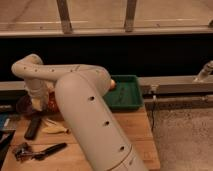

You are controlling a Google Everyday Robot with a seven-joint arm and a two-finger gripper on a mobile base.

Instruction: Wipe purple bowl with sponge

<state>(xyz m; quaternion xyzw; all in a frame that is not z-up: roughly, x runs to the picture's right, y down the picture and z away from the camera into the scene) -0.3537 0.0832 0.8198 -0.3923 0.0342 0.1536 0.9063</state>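
Note:
The purple bowl [22,105] is a dark maroon shape at the left edge of the wooden table, partly hidden by my arm. The red-orange bowl [52,102] sits just to its right. My white arm bends over the table's left side, and its wrist comes down between the two bowls. My gripper [40,103] is low there, mostly hidden by the wrist. The sponge does not show.
A green tray [124,94] stands at the back right of the table, with an orange ball [112,84] at its left edge. A dark block [33,127], a flat yellow banana-like item [55,129] and a black-handled tool [49,150] lie on the left front.

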